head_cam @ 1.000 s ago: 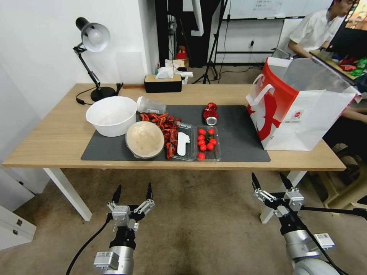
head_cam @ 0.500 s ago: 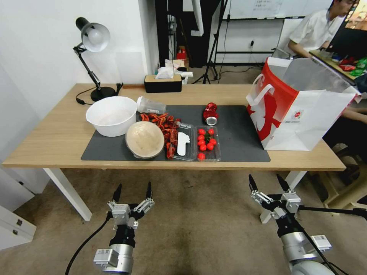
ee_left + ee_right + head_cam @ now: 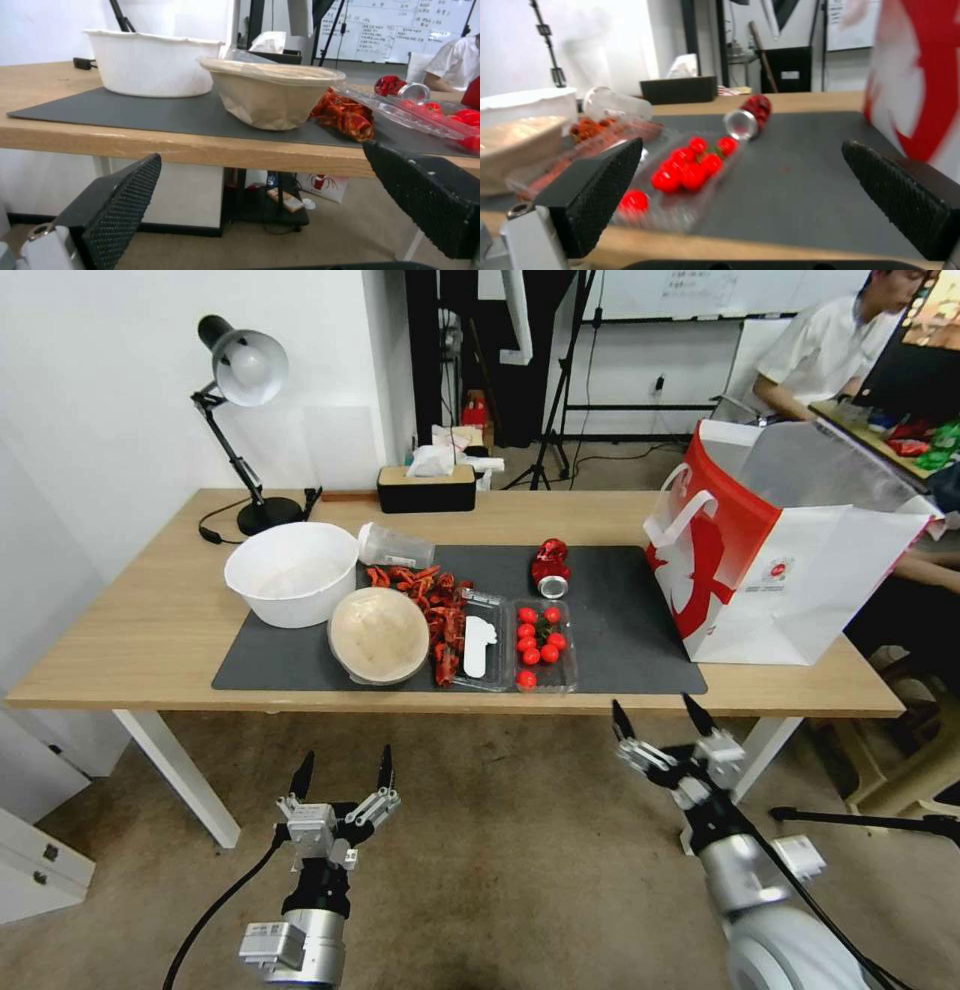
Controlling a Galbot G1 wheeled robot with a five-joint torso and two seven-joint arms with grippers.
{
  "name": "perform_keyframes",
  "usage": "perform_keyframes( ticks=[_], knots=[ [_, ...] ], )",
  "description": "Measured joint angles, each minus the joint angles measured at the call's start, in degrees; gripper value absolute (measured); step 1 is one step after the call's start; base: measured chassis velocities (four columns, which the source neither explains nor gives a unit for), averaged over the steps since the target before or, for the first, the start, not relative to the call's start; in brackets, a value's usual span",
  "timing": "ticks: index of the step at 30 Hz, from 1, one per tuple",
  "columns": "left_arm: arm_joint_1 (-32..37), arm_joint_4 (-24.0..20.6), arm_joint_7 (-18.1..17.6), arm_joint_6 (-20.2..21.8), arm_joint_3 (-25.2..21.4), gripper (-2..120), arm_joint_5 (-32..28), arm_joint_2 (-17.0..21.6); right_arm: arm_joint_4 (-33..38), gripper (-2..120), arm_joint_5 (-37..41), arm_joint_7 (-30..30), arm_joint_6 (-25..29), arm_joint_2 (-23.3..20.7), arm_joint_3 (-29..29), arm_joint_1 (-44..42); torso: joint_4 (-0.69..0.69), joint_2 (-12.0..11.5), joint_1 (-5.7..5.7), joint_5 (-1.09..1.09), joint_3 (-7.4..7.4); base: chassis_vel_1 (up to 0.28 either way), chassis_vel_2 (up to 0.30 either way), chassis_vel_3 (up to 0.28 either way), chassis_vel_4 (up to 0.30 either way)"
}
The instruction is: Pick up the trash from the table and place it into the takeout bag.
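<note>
On the table (image 3: pixel 150 630) lies the trash. A red can (image 3: pixel 550 567) lies on its side on the dark mat (image 3: pixel 630 620), a clear plastic cup (image 3: pixel 395 547) lies tipped behind it to the left, and a round beige dish (image 3: pixel 378 635) sits near the front edge. The red-and-white takeout bag (image 3: pixel 780 560) stands open at the table's right end. My right gripper (image 3: pixel 655 708) is open, just in front of and above the front edge, facing the can (image 3: pixel 752 112) and the bag (image 3: pixel 920 93). My left gripper (image 3: pixel 345 760) is open, low before the table, facing the beige dish (image 3: pixel 272 93).
A big white bowl (image 3: pixel 292 573) stands left of the dish. Red-orange shells (image 3: pixel 430 605), a clear tray (image 3: pixel 480 645) and a tray of tomatoes (image 3: pixel 543 645) crowd the mat's middle. A desk lamp (image 3: pixel 240 370) and a tissue box (image 3: pixel 427 485) stand at the back.
My right gripper has risen and moved left, toward the table's front edge. My left gripper has barely shifted. Nothing on the table has moved.
</note>
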Motion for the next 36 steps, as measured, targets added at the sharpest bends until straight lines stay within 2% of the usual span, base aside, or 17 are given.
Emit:
perform_keyframes(
  ticks=[8,12,17,20,24,26,29,32,36],
  knots=[
    [0.37,-0.26,-0.01,0.01,-0.48,100,0.29,-0.17,1.13,100,3.16,2.8,-6.8,-4.0,-4.3,8.08,-0.01,0.0,0.0,0.0,0.0,0.0,0.0,0.0,0.0],
    [0.5,-0.43,-0.02,0.13,-0.93,100,0.62,-0.59,1.12,100,7.06,6.53,-12.32,-8.18,-9.14,16.74,0.0,0.0,0.0,-0.01,0.0,0.0,0.0,0.0,0.0],
    [0.53,-0.43,-0.02,0.18,-1.37,100,0.76,-0.78,0.41,100,9.73,10.03,-16.5,-10.54,-12.84,23.1,-0.01,0.0,0.0,0.0,0.0,0.0,0.0,0.0,0.0],
    [0.55,-0.42,-0.03,0.23,-1.82,100,0.85,-1.2,-1.5,100,13.43,13.24,-20.03,-12.06,-17.0,30.69,0.0,0.0,0.0,0.0,0.0,0.0,0.0,0.0,0.0],
    [0.56,-0.43,-0.03,0.3,-2.02,100,0.97,-1.56,-3.17,100,16.0,15.01,-22.3,-12.58,-19.72,35.37,0.0,0.0,0.0,0.01,0.0,0.0,0.0,0.0,0.0],
    [0.6,-0.43,-0.03,0.35,-2.41,100,1.05,-1.91,-5.59,100,19.1,16.67,-25.18,-12.82,-23.06,41.05,-0.01,0.0,0.0,0.0,0.0,0.0,0.0,0.0,0.0],
    [0.63,-0.43,-0.03,0.36,-2.61,100,1.07,-2.01,-6.82,100,20.38,17.6,-26.49,-12.68,-24.57,43.59,-0.01,0.0,0.01,0.0,0.0,0.0,0.0,0.0,0.0],
    [0.67,-0.55,-0.06,0.41,-3.25,100,1.08,-2.21,-10.45,100,24.41,21.03,-30.66,-11.31,-29.01,51.68,0.0,-0.01,0.0,0.0,0.0,0.0,0.0,0.0,0.0],
    [0.86,-0.63,-0.08,0.41,-3.77,100,1.07,-2.29,-13.96,100,28.18,24.61,-34.88,-9.09,-32.8,58.12,0.0,0.0,0.01,-0.01,0.0,0.0,0.0,0.0,0.0]
  ],
)
